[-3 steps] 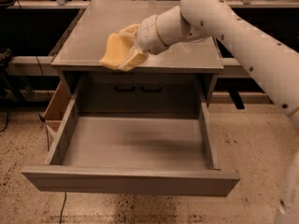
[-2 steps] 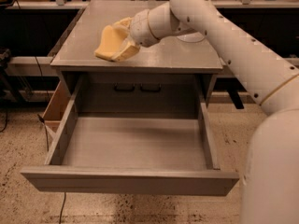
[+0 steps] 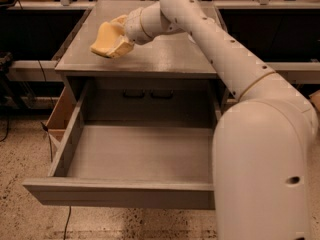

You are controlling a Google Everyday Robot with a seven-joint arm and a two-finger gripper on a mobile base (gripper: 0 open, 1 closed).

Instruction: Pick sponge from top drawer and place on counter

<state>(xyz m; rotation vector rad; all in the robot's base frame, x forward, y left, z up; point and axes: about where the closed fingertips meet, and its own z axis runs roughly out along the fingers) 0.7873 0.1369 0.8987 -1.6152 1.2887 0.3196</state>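
My gripper [image 3: 115,40] is over the left front part of the counter [image 3: 170,54], just above its surface. It is shut on the pale-yellow sponge [image 3: 102,38], which sticks out to the left of the cream fingers. The top drawer [image 3: 140,154] is pulled fully open below the counter, and its grey floor holds nothing. My arm reaches in from the right across the counter.
The big lower link of my arm [image 3: 265,174] fills the right foreground and hides the drawer's right front corner. A brown board [image 3: 61,113] leans at the cabinet's left side. Two dark handles [image 3: 147,93] show on the panel behind the drawer. Dark shelving stands behind the cabinet.
The gripper has carried the sponge to the left and a little farther back over the counter. The drawer has not moved.
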